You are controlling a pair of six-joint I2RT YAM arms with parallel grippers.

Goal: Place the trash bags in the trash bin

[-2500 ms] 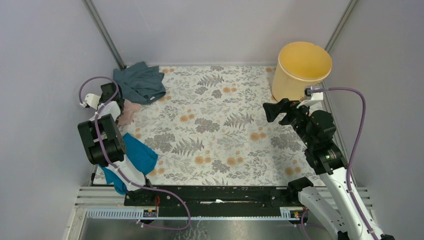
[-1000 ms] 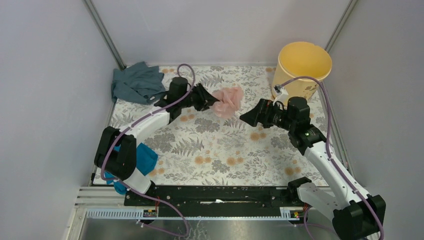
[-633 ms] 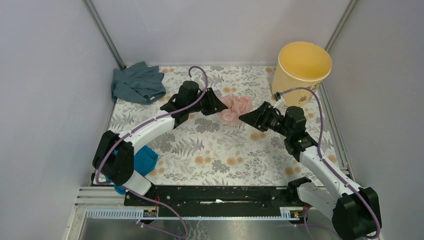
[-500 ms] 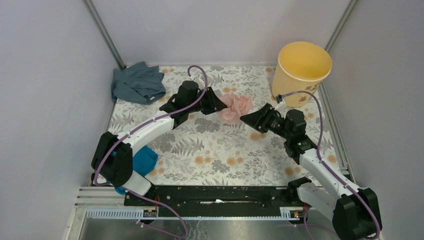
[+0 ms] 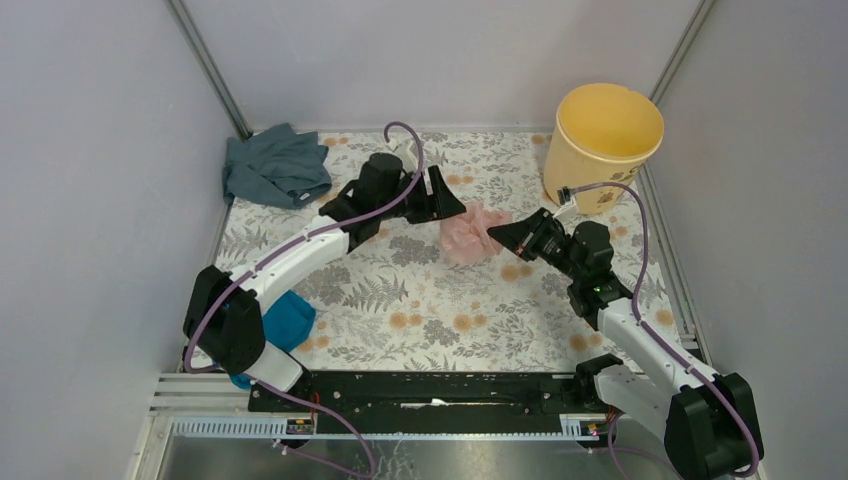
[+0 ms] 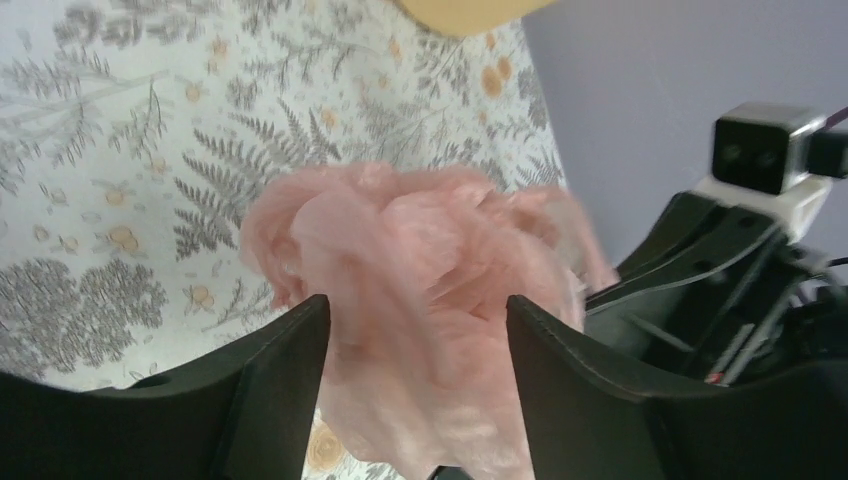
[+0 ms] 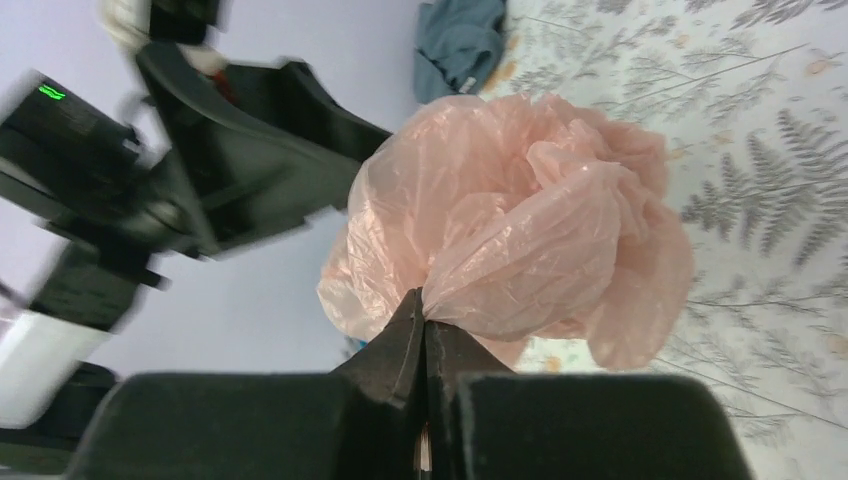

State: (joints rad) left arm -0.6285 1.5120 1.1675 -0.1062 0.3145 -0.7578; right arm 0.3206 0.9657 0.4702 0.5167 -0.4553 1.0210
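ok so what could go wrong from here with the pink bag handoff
1. The right jaws pinch only a thin fold of the filmy pink trash bag. It may slip free or tear on the way to the yellow bucket.
2. The bag bulges between the open left jaws, so the film could snag there when the right arm pulls away.
3. Puffed out as it is, it might catch the bucket's rim and drape outside.
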